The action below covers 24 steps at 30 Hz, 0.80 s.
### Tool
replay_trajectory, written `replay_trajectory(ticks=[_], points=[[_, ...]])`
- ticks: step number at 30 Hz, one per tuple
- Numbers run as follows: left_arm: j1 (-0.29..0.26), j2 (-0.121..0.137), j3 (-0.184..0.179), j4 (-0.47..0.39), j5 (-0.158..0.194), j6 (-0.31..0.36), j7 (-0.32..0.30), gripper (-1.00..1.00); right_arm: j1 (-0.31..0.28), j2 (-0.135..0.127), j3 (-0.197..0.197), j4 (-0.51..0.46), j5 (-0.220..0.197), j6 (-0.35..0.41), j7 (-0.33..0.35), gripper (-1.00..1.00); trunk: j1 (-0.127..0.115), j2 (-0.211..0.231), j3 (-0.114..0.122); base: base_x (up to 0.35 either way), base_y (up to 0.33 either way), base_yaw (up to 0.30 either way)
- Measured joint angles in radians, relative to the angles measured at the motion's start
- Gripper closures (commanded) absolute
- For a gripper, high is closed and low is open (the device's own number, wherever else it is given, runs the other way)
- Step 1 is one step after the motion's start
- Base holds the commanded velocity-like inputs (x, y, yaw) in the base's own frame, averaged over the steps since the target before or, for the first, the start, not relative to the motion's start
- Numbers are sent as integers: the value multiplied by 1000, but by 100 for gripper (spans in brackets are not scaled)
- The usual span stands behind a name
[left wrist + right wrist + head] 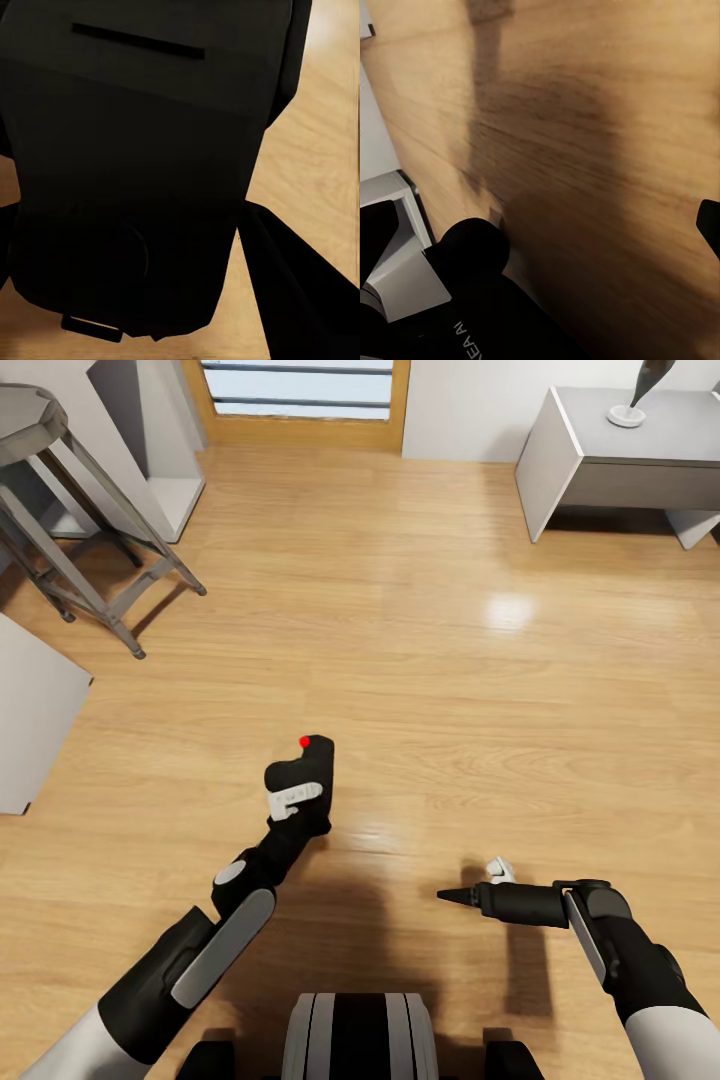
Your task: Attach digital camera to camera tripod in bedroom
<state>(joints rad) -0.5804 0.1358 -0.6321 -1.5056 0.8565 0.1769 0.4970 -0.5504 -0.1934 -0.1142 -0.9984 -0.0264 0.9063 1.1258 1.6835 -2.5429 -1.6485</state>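
The digital camera (312, 760), a small black box with a red dot on top, is held above the wood floor in the middle of the head view. My left gripper (300, 788) is shut on it, with a white bracket on the gripper's body. In the left wrist view the camera's dark body (135, 150) sits close between the black fingers (300, 292). My right gripper (470, 888) hangs low at the right, pointing left, open and holding nothing. Its fingertips (709, 222) stand wide apart over bare floor. The camera tripod is out of view.
A grey stool (60, 490) with slanted legs stands at the far left. Behind it is a white shelf unit (160, 470). A wooden door frame (300, 420) is at the back. A grey cabinet (620, 470) bearing a lamp base (627, 415) stands back right. A pale panel (30, 720) is near left.
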Motion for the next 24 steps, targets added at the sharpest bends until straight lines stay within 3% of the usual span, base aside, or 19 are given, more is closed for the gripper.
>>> replay_trajectory(ticks=[3,8,16,24], points=[[0,0,-2,-1,34,0,4,100,0,0,0,0,0,0,0,-100,0,0,0,0,0,0],[0,0,-5,-1,51,-1,20,100,0,0,0,0,0,0,0,-100,0,0,0,0,0,0],[0,-1,-37,-2,57,-9,64,100,0,1,1,0,0,0,0,-100,0,0,0,0,0,0],[0,-1,-64,-5,57,-11,66,100,0,3,3,0,0,0,-1,-100,-4,2,31,0,0,0]])
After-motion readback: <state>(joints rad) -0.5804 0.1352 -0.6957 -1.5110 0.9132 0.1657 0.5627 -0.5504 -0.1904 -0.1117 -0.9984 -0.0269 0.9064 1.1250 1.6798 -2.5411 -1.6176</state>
